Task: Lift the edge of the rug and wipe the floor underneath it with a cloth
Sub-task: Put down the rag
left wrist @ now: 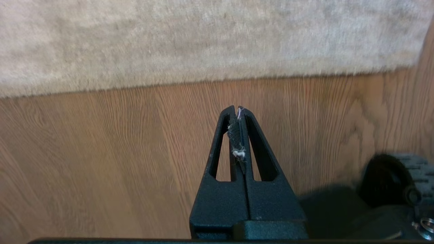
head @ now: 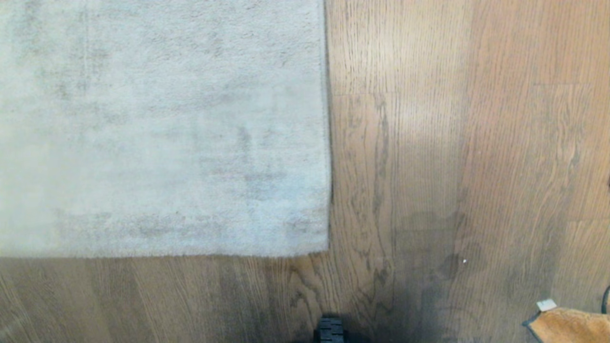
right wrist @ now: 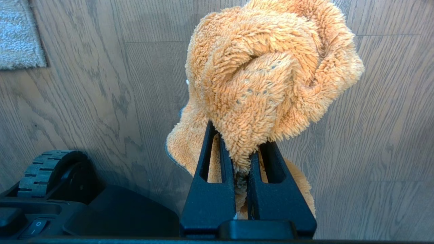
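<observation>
Rug edge [head: 329, 143] lies flat on the floor [head: 452, 143], its square corner near the robot, seen from the head. Left gripper [left wrist: 238, 109] hangs pinched together, empty, over planks. Right gripper [right wrist: 241, 159] clamps the fluffy orange cloth [right wrist: 268, 74].

Rug corner flat on oak-look floor

The rug edge [head: 329, 143] lies flat on the floor [head: 452, 143]; the orange cloth [head: 569, 326] with its white tag [head: 546, 305] shows at the lower right, well apart.
</observation>
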`<state>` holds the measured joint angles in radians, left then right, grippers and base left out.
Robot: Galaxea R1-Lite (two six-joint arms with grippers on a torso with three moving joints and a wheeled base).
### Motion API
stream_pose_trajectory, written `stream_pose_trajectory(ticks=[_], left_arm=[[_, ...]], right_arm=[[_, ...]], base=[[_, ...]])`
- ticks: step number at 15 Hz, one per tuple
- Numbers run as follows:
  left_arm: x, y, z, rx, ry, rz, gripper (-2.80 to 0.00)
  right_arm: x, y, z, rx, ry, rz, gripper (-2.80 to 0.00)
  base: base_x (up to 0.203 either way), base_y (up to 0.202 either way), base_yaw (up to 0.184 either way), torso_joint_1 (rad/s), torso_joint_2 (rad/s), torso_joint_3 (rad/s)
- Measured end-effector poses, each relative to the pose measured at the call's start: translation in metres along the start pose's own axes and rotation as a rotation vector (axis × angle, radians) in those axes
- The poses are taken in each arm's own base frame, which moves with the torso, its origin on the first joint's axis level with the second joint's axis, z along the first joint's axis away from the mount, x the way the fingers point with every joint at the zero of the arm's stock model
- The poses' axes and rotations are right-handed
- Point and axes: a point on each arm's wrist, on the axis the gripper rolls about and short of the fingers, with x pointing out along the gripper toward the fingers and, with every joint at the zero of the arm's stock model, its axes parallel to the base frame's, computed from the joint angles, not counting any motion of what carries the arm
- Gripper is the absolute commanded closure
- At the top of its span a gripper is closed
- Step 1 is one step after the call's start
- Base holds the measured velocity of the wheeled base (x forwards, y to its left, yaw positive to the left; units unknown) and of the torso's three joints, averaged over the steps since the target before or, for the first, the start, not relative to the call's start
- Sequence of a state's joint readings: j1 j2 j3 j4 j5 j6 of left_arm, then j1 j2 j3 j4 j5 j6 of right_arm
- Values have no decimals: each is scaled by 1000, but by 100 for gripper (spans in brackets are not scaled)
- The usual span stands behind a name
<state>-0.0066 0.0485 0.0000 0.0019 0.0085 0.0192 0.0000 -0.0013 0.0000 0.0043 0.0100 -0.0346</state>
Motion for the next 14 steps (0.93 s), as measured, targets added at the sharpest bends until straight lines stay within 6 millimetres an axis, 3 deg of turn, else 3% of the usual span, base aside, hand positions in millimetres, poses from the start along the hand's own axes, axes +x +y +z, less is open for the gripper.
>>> stream_pose_trajectory(ticks=[14], left_arm=[[-4, 0, -1, -2, -45, 2, 0]], right_arm=[[0, 0, 0, 1, 0, 0, 0]], base=[[0, 0, 0, 0, 0, 0]])
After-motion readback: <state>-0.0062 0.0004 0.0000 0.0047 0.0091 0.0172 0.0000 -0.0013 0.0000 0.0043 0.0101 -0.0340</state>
